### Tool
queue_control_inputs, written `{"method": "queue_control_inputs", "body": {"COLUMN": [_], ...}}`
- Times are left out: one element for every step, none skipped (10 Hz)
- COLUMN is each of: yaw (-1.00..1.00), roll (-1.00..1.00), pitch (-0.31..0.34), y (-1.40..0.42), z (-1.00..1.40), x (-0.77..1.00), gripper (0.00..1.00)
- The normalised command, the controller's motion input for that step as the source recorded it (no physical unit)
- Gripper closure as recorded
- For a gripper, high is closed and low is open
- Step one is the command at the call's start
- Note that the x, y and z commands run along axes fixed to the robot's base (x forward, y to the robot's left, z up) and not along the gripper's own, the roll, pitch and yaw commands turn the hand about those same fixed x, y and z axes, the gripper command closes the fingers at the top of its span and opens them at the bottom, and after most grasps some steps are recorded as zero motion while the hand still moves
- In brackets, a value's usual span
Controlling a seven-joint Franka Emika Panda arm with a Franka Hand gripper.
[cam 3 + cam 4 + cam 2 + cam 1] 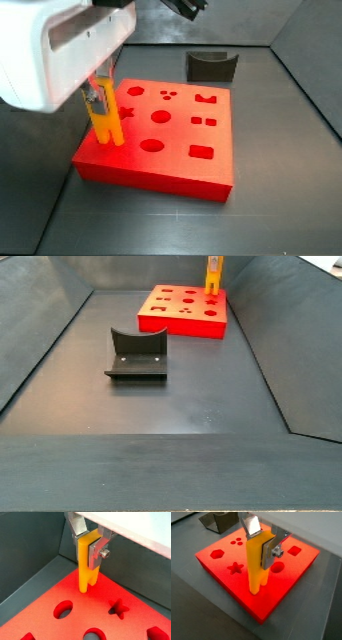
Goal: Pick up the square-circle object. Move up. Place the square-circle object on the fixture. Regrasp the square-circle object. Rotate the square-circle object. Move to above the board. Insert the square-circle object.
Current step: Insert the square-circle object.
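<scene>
Dark grey tray floor carries the board (167, 130). Above the board's corner farthest from the fixture (135, 354), the gripper (261, 543) clamps the upright square-circle object (257, 562). Insertion should go best by centring its lower end over the matching hole, keeping it vertical, then descending slowly.

- Your square-circle object (256, 562) is a slim yellow bar, upright, clamped near its top between the jaws of the gripper (262, 543); its lower end sits at the board's top face, and you cannot tell whether it has entered a hole.
- Your board (187, 140) is a flat red slab with star, circle, square and hexagon cut-outs, lying directly beneath the jaws.
- Your fixture (135, 355) is a small dark notched block, well apart from the jaws.
</scene>
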Motion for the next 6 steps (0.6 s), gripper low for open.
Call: {"method": "queue_control_inputs", "body": {"yaw": [-0.02, -0.03, 0.0, 0.0, 0.0, 0.0], "roll": [0.14, 0.12, 0.08, 0.06, 0.0, 0.0], "pitch": [0.0, 0.0, -0.036, -0.071, -0.021, 0.0], "y": [0.0, 0.0, 0.0, 0.0, 0.0, 0.0], "z": [-0.56, -0.49, -0.45, -0.33, -0.03, 0.0], "x": [0.19, 0.09, 0.0, -0.01, 0.0, 0.0], "gripper": [1.0, 1.0, 1.0, 1.0, 1.0, 1.0]}}
